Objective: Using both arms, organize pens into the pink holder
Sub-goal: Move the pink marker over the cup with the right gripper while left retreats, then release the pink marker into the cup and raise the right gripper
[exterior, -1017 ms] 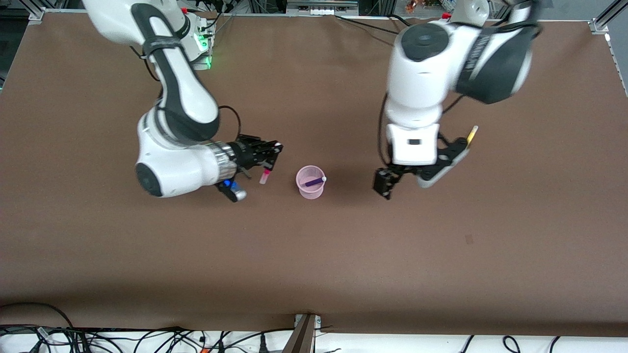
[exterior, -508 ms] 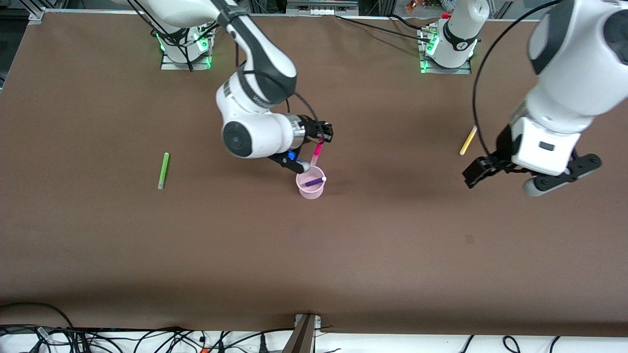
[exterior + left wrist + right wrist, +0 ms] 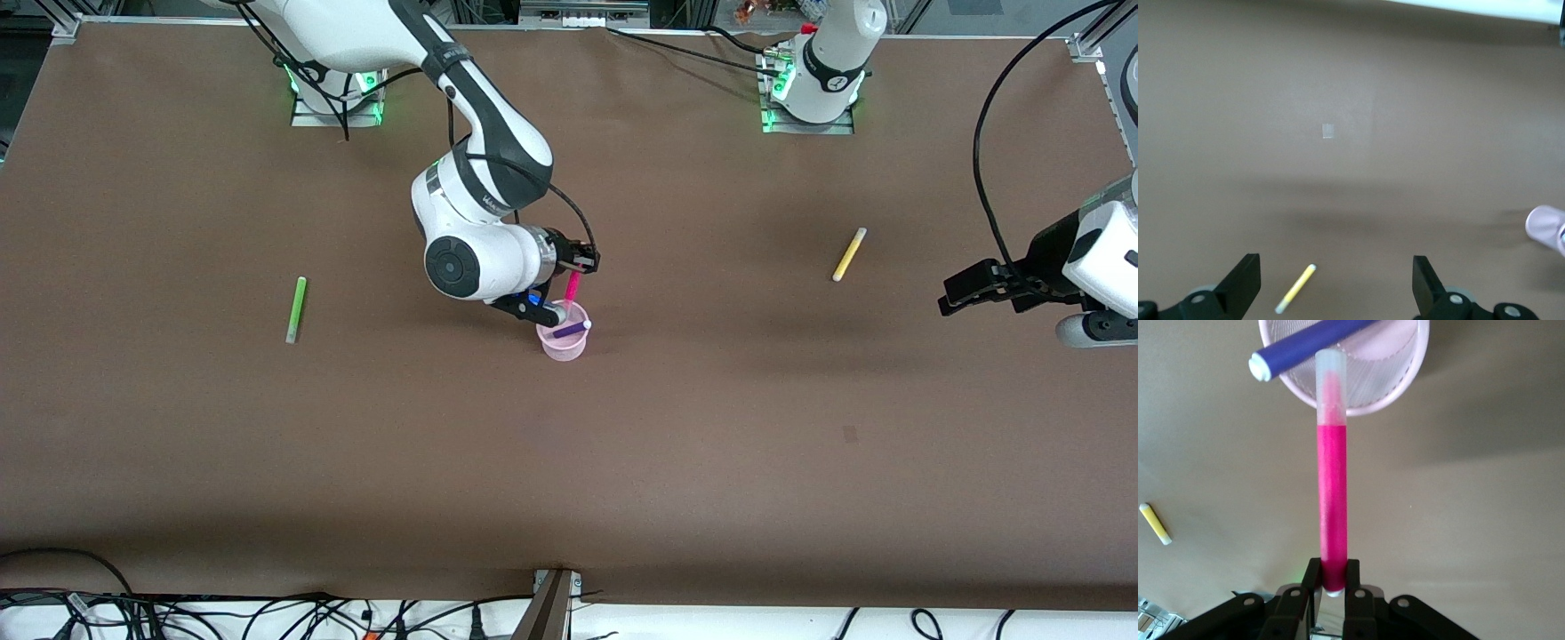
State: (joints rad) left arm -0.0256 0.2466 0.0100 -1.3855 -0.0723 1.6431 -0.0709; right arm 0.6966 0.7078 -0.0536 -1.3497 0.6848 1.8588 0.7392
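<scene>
**Lowering the pink pen into the cup**

The right gripper [image 3: 582, 263] is clamped on one end of the pink pen [image 3: 1332, 493], which hangs from its fingers with the pale cap pointing down. That cap sits just over the rim of the pink cup [image 3: 563, 340], directly below the gripper. The purple pen [image 3: 1313, 348] already leans inside the cup, its whitish end sticking out over the rim near where the pink cap is headed.

To do this well, I judge the gripper should keep the pen upright, nudge the tip toward the open middle of the cup so it clears both rim and purple pen, lower it partway in, and only then let go.

Well away from this gripper, the green pen [image 3: 295, 308] lies toward the right arm's end of the table. The yellow pen [image 3: 848, 254] lies toward the left arm's end, near the left gripper [image 3: 987, 289], which hangs open and empty.
</scene>
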